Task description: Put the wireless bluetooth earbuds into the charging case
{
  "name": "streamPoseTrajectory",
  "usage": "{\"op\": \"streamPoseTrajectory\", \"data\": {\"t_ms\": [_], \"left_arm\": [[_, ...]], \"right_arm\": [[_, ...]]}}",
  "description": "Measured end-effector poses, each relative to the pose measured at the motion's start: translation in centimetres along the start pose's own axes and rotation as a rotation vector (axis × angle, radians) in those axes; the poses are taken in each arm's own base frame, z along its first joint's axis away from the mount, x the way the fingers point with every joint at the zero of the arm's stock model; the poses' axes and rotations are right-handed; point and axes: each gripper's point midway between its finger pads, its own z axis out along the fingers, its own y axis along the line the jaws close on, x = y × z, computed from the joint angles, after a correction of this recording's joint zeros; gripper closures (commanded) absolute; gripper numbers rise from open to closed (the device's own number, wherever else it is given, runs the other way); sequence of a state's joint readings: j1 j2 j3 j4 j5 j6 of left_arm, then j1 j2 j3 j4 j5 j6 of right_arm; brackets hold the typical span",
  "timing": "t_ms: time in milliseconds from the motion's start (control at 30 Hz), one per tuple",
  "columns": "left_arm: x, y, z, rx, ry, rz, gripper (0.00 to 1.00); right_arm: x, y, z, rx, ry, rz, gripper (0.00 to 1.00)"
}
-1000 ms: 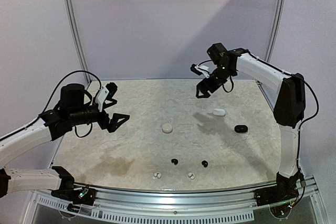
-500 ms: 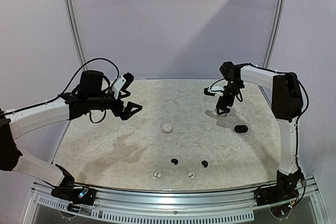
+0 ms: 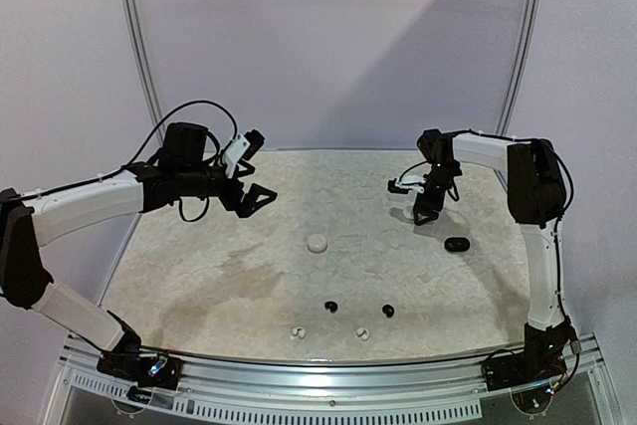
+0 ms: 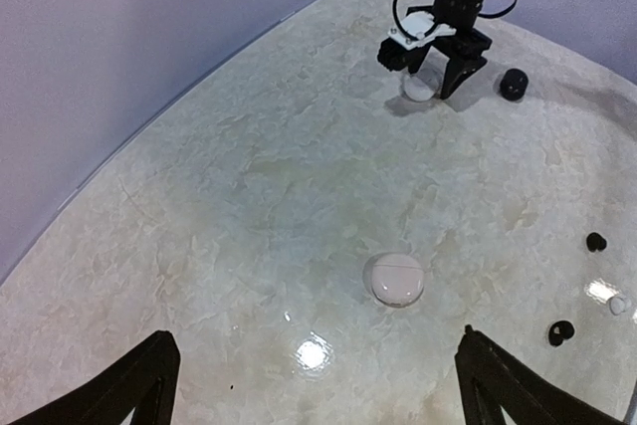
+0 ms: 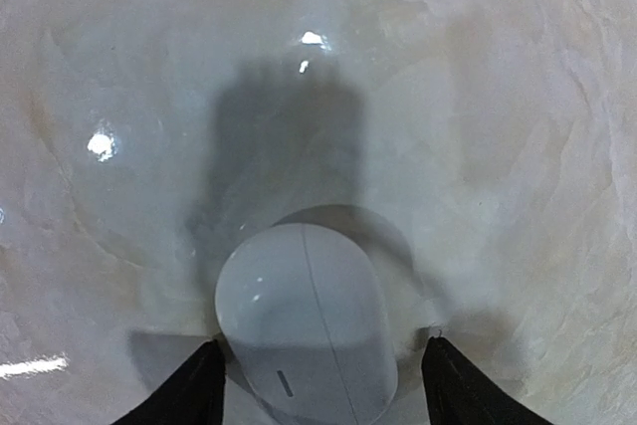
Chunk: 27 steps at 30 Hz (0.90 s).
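My right gripper (image 3: 423, 208) is open and low over the back right of the table. Its jaws straddle a closed white oval case (image 5: 304, 325); the left finger is close to its edge and the right finger stands apart from it. My left gripper (image 3: 249, 191) is open and empty, held above the back left. A round white case (image 3: 317, 243) lies mid-table, also in the left wrist view (image 4: 395, 279). A black case (image 3: 457, 244) lies to the right. Two black earbuds (image 3: 330, 306) (image 3: 387, 311) and two white earbuds (image 3: 296, 331) (image 3: 362, 332) lie near the front.
A lilac wall rises behind the table, with thin metal posts (image 3: 139, 57) at the back corners. A metal rail (image 3: 318, 370) runs along the front edge by the arm bases.
My right gripper has swung right and dropped down around the white oval case. My left arm has reached farther back and to the right, still open.
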<state>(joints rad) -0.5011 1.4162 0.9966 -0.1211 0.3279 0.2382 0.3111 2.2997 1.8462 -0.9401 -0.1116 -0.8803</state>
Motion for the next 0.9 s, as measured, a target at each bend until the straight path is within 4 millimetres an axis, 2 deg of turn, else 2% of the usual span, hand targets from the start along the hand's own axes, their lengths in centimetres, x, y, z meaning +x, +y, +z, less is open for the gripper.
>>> {"op": "streamPoseTrajectory", "data": {"t_ms": [67, 167, 300, 433, 533, 600, 700, 767, 833, 900], "left_arm": [[0.1, 0.0, 0.0, 0.001, 0.006, 0.002, 0.01], [0.3, -0.1, 0.0, 0.003, 0.014, 0.003, 0.01], [0.3, -0.1, 0.0, 0.005, 0.016, -0.001, 0.01], [0.0, -0.2, -0.4, 0.002, 0.006, -0.014, 0.01], [-1.1, -0.2, -1.4, -0.004, -0.024, -0.018, 0.03], [-1.9, -0.4, -2.2, -0.005, -0.052, -0.016, 0.05], [-3.6, -0.9, -3.9, 0.002, -0.108, -0.017, 0.09], [-4.7, -1.3, -5.1, 0.015, -0.149, -0.025, 0.11], [-5.9, -2.1, -6.4, 0.041, -0.201, -0.037, 0.12], [-6.8, -2.9, -7.7, 0.072, -0.249, -0.050, 0.13]], "right_arm": [[0.0, 0.0, 0.1, 0.000, -0.002, 0.000, 0.57], [-0.1, 0.1, 0.2, 0.001, -0.009, 0.002, 0.65], [-0.3, 0.1, 0.1, 0.019, -0.041, 0.003, 0.72], [-0.5, 0.6, -0.2, 0.052, -0.065, 0.002, 0.73], [-1.3, 1.0, -1.5, 0.104, -0.088, -0.010, 0.74], [-3.3, 1.3, -3.5, 0.173, -0.132, -0.037, 0.74], [-8.6, 2.6, -8.7, 0.321, -0.266, -0.118, 0.74], [-13.6, 5.3, -13.7, 0.430, -0.404, -0.205, 0.75], [-18.4, 9.1, -19.0, 0.517, -0.564, -0.294, 0.76], [-21.7, 12.8, -22.9, 0.570, -0.687, -0.363, 0.76]]}}
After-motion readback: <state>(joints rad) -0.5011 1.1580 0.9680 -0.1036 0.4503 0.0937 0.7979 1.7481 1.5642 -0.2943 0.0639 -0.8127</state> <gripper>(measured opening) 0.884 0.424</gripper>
